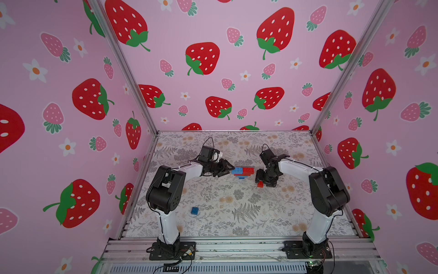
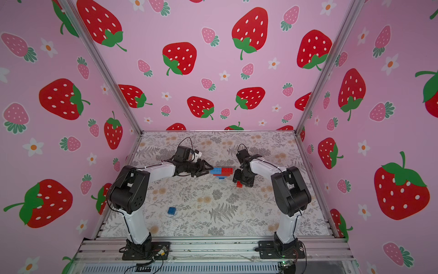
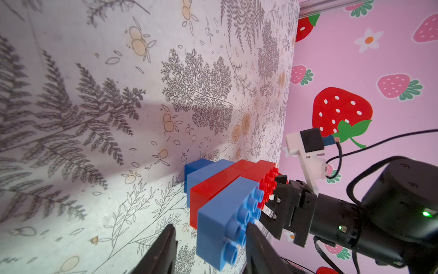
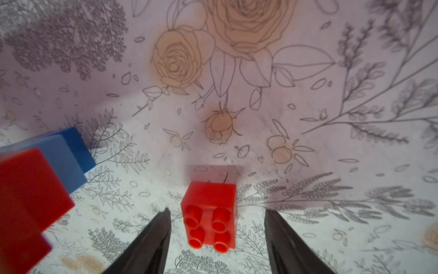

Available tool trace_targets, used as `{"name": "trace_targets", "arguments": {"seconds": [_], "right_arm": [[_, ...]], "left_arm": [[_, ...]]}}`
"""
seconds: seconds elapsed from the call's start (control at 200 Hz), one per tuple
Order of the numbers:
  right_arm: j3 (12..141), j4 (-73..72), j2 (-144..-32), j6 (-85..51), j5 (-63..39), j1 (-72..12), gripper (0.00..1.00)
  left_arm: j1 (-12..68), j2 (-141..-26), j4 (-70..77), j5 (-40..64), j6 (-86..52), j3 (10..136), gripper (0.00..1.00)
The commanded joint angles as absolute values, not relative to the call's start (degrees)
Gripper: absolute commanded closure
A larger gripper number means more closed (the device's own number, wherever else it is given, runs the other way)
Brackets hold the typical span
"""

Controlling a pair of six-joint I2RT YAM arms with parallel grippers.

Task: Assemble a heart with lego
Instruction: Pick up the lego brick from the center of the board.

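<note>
Both top views hide the working ends. The right gripper [image 1: 262, 180] points down and its own body covers its fingers. The left gripper [image 1: 228, 170] ends so close to the heart [image 1: 244, 171] that contact cannot be told from above.

The wrist views show more. In the left wrist view the left gripper [image 3: 211, 226] stands spread about the end of a light blue brick [image 3: 222, 213] of the heart. Bare tabletop [image 3: 94, 142] shows between one finger [image 3: 163, 249] and the brick. The other finger seems to touch the studded side, though blur there leaves this uncertain. Both fingers are cut off by the picture edge.

In the right wrist view the right gripper [image 4: 218, 210] is spread too, pinching nothing, with a gap on either side of the small red brick [image 4: 209, 213] between its fingers [image 4: 151, 239]. The heart is blurred there and cut off at the picture edge.

The heart is one cluster, lying about the middle of the tabletop and stepped down toward the near edge to a single dark blue brick. Five bricks can be told apart in it, three blue and two red; the joints in the red rows are hard to read.

Two bricks lie loose. The small red brick is just right of the heart, half covered by the right gripper in both top views. The loose blue brick [image 1: 194, 210] is well apart, toward the near left corner.
</note>
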State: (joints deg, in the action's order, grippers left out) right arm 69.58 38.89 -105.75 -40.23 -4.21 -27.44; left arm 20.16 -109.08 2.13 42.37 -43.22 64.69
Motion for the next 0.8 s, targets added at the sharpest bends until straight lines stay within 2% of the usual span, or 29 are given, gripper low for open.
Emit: {"name": "trace_targets", "arguments": {"seconds": [0.0,0.245,0.34,0.375,0.615,0.795], "right_arm": [[71.18,38.92,-106.7,-41.46,-1.96,-28.25,0.36],[71.62,39.69,-107.03,-41.3,-0.09,-29.61,0.47],[71.49,39.65,-107.3,-41.45,-0.09,-30.0,0.47],[71.36,39.63,-107.2,-41.48,0.0,-30.05,0.52],[71.83,40.41,-106.48,-40.2,1.48,-30.43,0.65],[72.19,43.85,-103.25,-37.42,3.77,-30.48,0.69]], "left_arm": [[20.27,-108.26,0.67,42.05,-41.84,66.79,0.48],[20.25,-108.11,0.65,41.79,-41.85,66.71,0.48],[20.3,-108.26,0.78,41.71,-42.09,66.72,0.48],[20.27,-108.29,0.83,41.75,-42.1,66.63,0.48],[20.28,-108.28,1.18,41.66,-42.44,66.49,0.48],[20.35,-108.28,2.39,41.62,-42.89,65.92,0.48]]}}
